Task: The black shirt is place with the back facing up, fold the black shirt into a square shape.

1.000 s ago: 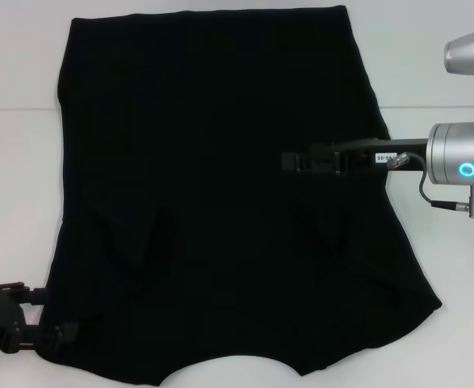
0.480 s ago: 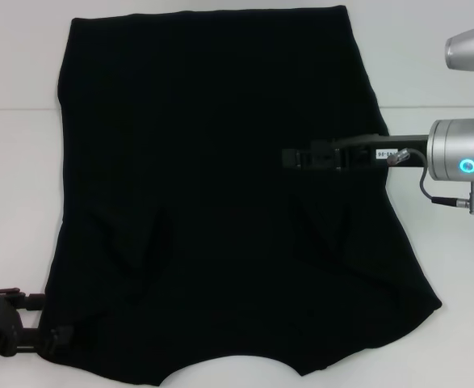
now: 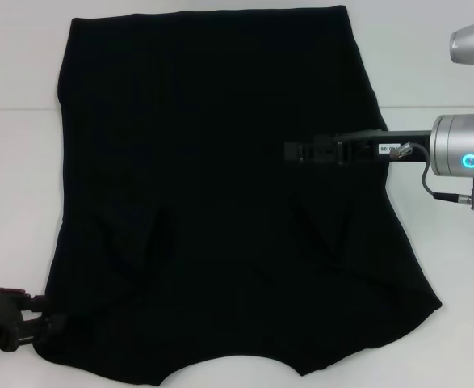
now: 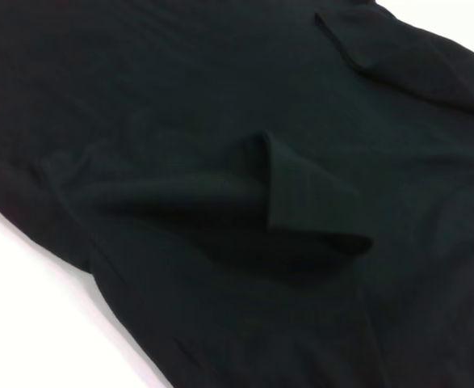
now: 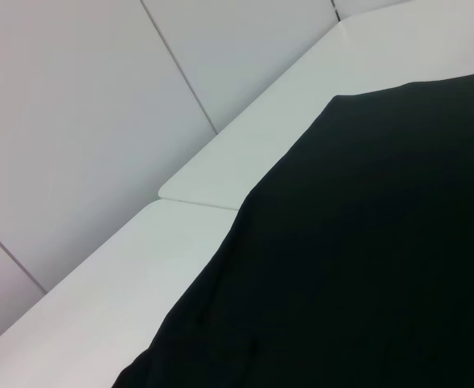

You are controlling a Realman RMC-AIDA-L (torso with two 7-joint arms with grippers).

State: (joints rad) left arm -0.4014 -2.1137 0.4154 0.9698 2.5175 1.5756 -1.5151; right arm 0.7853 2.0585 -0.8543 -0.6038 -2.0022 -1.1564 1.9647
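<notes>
Left gripper has hardly moved at the near-left corner since a second ago; right gripper barely shifted, hanging over the right-middle of the cloth. Black shirt lies flat on the white worktop, long axis running away from the robot, neckline at the near edge, both sleeves already tucked inward. Left fingers sit right at the near-left shoulder edge, so that corner lies just ahead of them and the left arm is nearer it. Left fingers are parted and neither set is pinching cloth, though hard to see; can't tell whether the right fingers are parted; black on black, and wrist views show no fingers
</notes>
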